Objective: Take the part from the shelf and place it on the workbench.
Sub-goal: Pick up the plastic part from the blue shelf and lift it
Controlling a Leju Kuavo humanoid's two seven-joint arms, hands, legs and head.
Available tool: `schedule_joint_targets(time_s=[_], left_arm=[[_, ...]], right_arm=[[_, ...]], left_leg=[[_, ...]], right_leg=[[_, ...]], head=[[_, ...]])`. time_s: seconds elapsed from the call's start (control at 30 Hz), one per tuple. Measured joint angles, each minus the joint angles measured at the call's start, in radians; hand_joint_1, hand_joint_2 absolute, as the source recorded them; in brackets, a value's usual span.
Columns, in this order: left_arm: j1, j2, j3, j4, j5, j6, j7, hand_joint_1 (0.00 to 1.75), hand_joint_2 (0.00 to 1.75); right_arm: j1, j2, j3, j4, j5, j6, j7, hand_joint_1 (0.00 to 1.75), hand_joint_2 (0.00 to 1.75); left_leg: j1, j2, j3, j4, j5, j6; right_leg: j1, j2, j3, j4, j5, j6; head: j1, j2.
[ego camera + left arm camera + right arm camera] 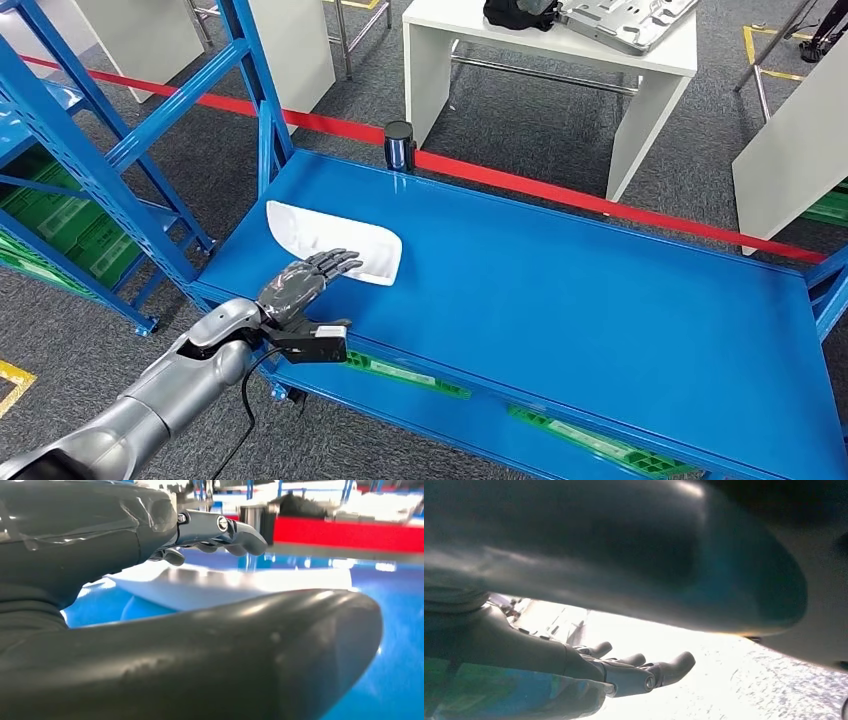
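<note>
Left hand (pixel 300 282) open, fingers (pixel 335 262) spread over flat white plastic part (pixel 340 240) on blue metal shelf (pixel 600 310); thin part may slide away, ungrasped.

The part (pixel 335 241) is a flat white piece with rounded corners, lying on the blue shelf (pixel 600 300) near its far left corner. The white table (pixel 560 50) stands beyond the shelf.
</note>
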Motion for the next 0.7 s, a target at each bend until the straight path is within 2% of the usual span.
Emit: schedule_joint_targets(time_s=[0.03, 0.07, 0.1, 0.13, 0.17, 0.27, 0.33, 0.37, 0.43, 0.47, 0.5, 0.53, 0.57, 0.63, 0.67, 0.7], left_arm=[[0.000, 0.000, -0.003, 0.002, 0.000, -0.009, 0.004, 0.00, 0.00], [-0.001, 0.000, -0.006, 0.003, 0.000, -0.016, 0.008, 0.00, 0.00], [-0.002, 0.000, -0.008, 0.004, 0.000, -0.021, 0.011, 0.00, 0.00], [-0.003, 0.000, -0.010, 0.004, -0.001, -0.024, 0.014, 0.00, 0.00], [-0.004, 0.001, -0.012, 0.005, -0.002, -0.026, 0.017, 0.00, 0.00], [-0.005, 0.002, -0.015, 0.006, -0.007, -0.028, 0.024, 0.00, 0.00], [-0.006, 0.003, -0.015, 0.006, -0.010, -0.027, 0.027, 0.00, 0.00], [-0.006, 0.005, -0.015, 0.006, -0.011, -0.026, 0.029, 0.00, 0.00], [-0.006, 0.007, -0.015, 0.006, -0.012, -0.024, 0.030, 0.00, 0.00], [-0.003, 0.008, -0.016, 0.006, -0.012, -0.022, 0.030, 0.00, 0.00], [-0.001, 0.009, -0.016, 0.007, -0.013, -0.021, 0.030, 0.00, 0.00], [0.001, 0.010, -0.016, 0.008, -0.013, -0.020, 0.030, 0.00, 0.00], [0.001, 0.011, -0.016, 0.008, -0.014, -0.018, 0.030, 0.00, 0.00], [-0.001, 0.014, -0.015, 0.008, -0.013, -0.014, 0.030, 0.00, 0.00], [-0.003, 0.015, -0.014, 0.008, -0.013, -0.013, 0.030, 0.00, 0.00], [-0.004, 0.016, -0.014, 0.008, -0.013, -0.012, 0.030, 0.00, 0.00]], right_arm=[[0.000, 0.000, 0.000, 0.000, -0.001, 0.000, 0.000, 0.00, 0.00], [0.000, -0.001, 0.000, 0.000, -0.002, 0.000, 0.000, 0.00, 0.00], [0.000, -0.002, 0.000, 0.000, -0.003, 0.000, 0.000, 0.00, 0.00], [-0.001, -0.003, 0.001, 0.000, -0.004, 0.000, 0.000, 0.00, 0.00], [-0.001, -0.003, 0.001, 0.000, -0.004, 0.000, 0.000, 0.00, 0.00], [-0.002, -0.003, 0.003, 0.000, -0.005, 0.001, 0.000, 0.00, 0.00], [-0.002, -0.002, 0.004, 0.000, -0.005, 0.001, 0.000, 0.00, 0.00], [-0.002, -0.002, 0.005, 0.000, -0.005, 0.001, 0.000, 0.00, 0.00], [-0.002, -0.003, 0.007, 0.000, -0.005, 0.001, 0.000, 0.00, 0.00], [-0.001, -0.003, 0.008, 0.000, -0.005, 0.001, 0.000, 0.00, 0.00], [-0.001, -0.003, 0.009, 0.000, -0.005, 0.001, 0.000, 0.00, 0.00], [0.000, -0.002, 0.009, 0.000, -0.005, 0.001, -0.001, 0.00, 0.00], [-0.001, -0.002, 0.010, 0.000, -0.005, 0.001, -0.001, 0.00, 0.00], [-0.003, 0.000, 0.013, 0.000, -0.005, 0.002, -0.001, 0.00, 0.00], [-0.004, 0.001, 0.014, 0.000, -0.005, 0.003, -0.001, 0.00, 0.00], [-0.005, 0.002, 0.016, 0.000, -0.005, 0.004, -0.001, 0.00, 0.00]], left_leg=[[0.000, -0.001, 0.000, 0.002, -0.001, -0.001], [0.001, -0.001, 0.000, 0.006, -0.003, -0.004], [0.001, -0.002, -0.002, 0.012, -0.006, -0.009], [-0.001, -0.003, -0.004, 0.019, -0.010, -0.015], [-0.003, -0.003, -0.007, 0.025, -0.014, -0.021], [-0.002, -0.003, -0.013, 0.030, -0.016, -0.036], [0.002, -0.003, -0.028, 0.062, -0.039, -0.046], [0.004, -0.003, -0.051, 0.108, -0.064, -0.051], [0.006, -0.003, -0.121, 0.250, -0.122, -0.059], [0.007, -0.003, -0.155, 0.313, -0.138, -0.060], [0.008, -0.003, -0.175, 0.345, -0.138, -0.059], [0.008, -0.003, -0.173, 0.332, -0.117, -0.056], [0.007, -0.003, -0.153, 0.281, -0.081, -0.051], [0.000, -0.004, -0.086, 0.133, -0.007, -0.031], [-0.005, -0.004, -0.063, 0.082, 0.011, -0.021], [-0.010, -0.004, -0.052, 0.055, 0.015, -0.013]], right_leg=[[-0.002, 0.000, 0.014, -0.030, 0.017, 0.009], [-0.005, -0.001, 0.048, -0.099, 0.045, 0.019], [-0.007, -0.001, 0.086, -0.174, 0.072, 0.024], [-0.008, -0.001, 0.117, -0.237, 0.093, 0.024], [-0.008, -0.001, 0.136, -0.274, 0.105, 0.019], [-0.004, 0.000, 0.140, -0.283, 0.109, -0.004], [-0.008, 0.001, 0.141, -0.285, 0.110, -0.017], [-0.010, 0.002, 0.141, -0.286, 0.108, -0.024], [-0.007, 0.004, 0.142, -0.286, 0.100, -0.036], [-0.005, 0.004, 0.144, -0.286, 0.095, -0.040], [-0.003, 0.004, 0.148, -0.286, 0.093, -0.040], [0.000, 0.004, 0.154, -0.286, 0.093, -0.039], [0.002, 0.004, 0.162, -0.285, 0.092, -0.038], [0.007, 0.006, 0.171, -0.286, 0.090, -0.034], [0.006, 0.007, 0.171, -0.287, 0.089, -0.032], [0.005, 0.008, 0.168, -0.287, 0.089, -0.028]], head=[[0.000, 0.000], [0.000, 0.000], [0.000, 0.000], [0.000, 0.000], [-0.001, 0.000], [-0.001, 0.000], [-0.002, 0.000], [-0.003, 0.000], [-0.004, 0.000], [-0.004, 0.000], [-0.004, 0.000], [-0.004, 0.000], [-0.004, 0.000], [-0.002, 0.000], [-0.001, 0.000], [-0.001, 0.000]])
